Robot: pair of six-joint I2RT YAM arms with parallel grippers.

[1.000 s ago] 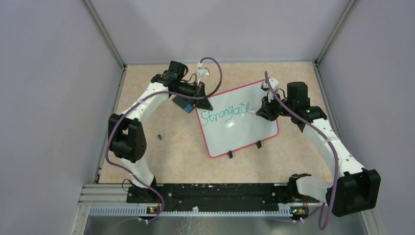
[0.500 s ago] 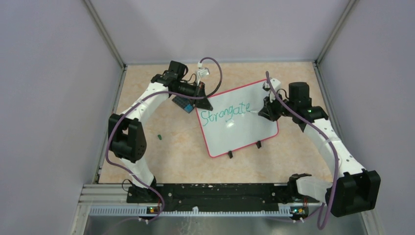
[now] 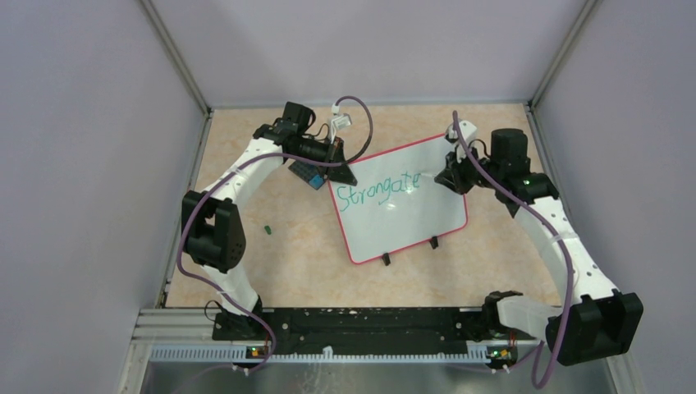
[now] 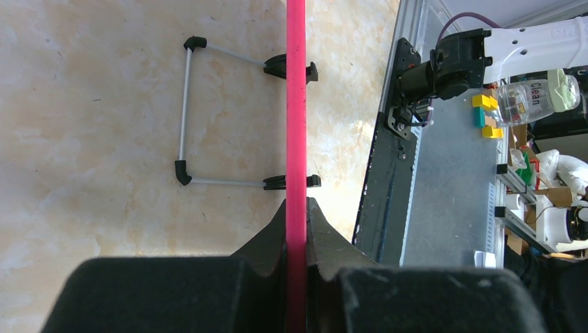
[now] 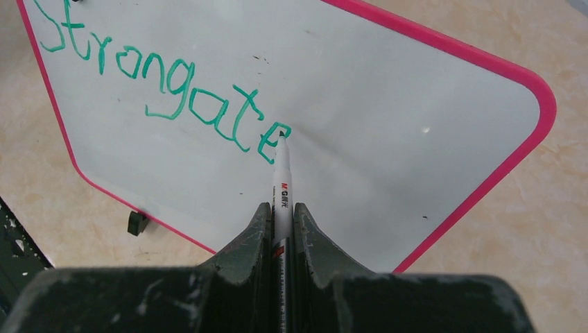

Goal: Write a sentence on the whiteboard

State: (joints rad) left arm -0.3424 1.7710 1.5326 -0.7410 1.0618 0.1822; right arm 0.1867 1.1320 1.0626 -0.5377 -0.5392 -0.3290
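As seen from above, found whiteboard [image 3: 402, 217] mid-frame on the worktop [image 3: 279, 263], tilted. Saw left gripper [image 4: 296, 215] clamped on its pink rim at the upper-left corner. Saw right gripper [image 5: 282, 211] at upper right, clamped on marker [image 5: 283, 173], tip at the last letter of green "Strongate".

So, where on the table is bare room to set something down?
Bare table lies between the whiteboard and the black base rail, and behind the board along the far wall. Crowded: the board's far-left corner, with the left gripper and blue-block plate, and its right side, where the right gripper holds the marker.
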